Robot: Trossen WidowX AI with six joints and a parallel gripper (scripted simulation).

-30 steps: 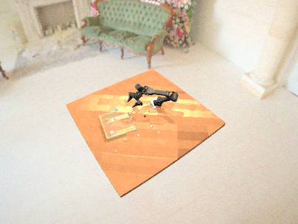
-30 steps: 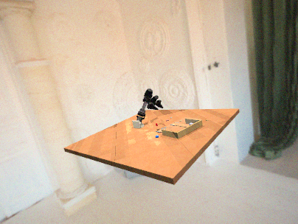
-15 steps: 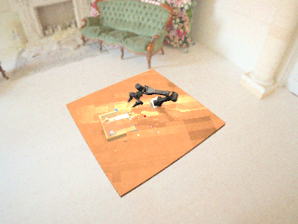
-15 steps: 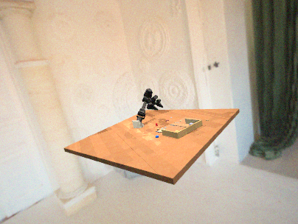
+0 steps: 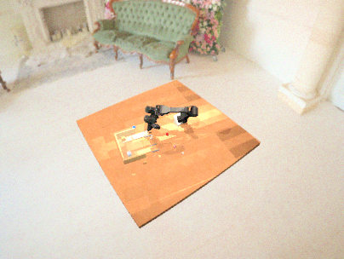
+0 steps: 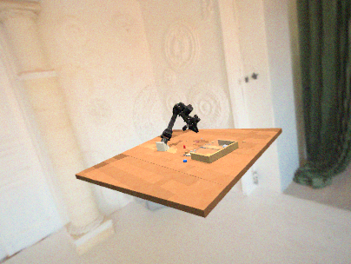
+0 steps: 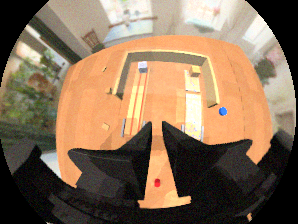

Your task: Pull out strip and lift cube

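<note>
My gripper (image 5: 153, 127) (image 6: 196, 130) (image 7: 156, 124) is almost closed with nothing between its fingertips. It hangs above the table, in front of the tray's open side. In the wrist view a yellowish strip (image 7: 135, 102) with red lines lies at the left, and a pale bluish-white cube (image 7: 143, 67) (image 5: 129, 153) is at its far end. A whitish strip (image 7: 193, 110) (image 5: 135, 136) lies at the right; a shorter far piece (image 7: 192, 81) looks separate from it. A yellow-tan cube (image 7: 195, 71) is at that far end. No label is readable on either cube.
A low three-sided wooden wall (image 7: 167, 57) (image 6: 213, 155) stands around the strips. Grey upright plates (image 7: 123, 128) flank the near strip ends. A blue piece (image 7: 223, 111) (image 5: 134, 127) (image 6: 185, 161) lies outside the wall. A red piece (image 7: 157, 183) (image 5: 167, 134) lies nearer the arm's base.
</note>
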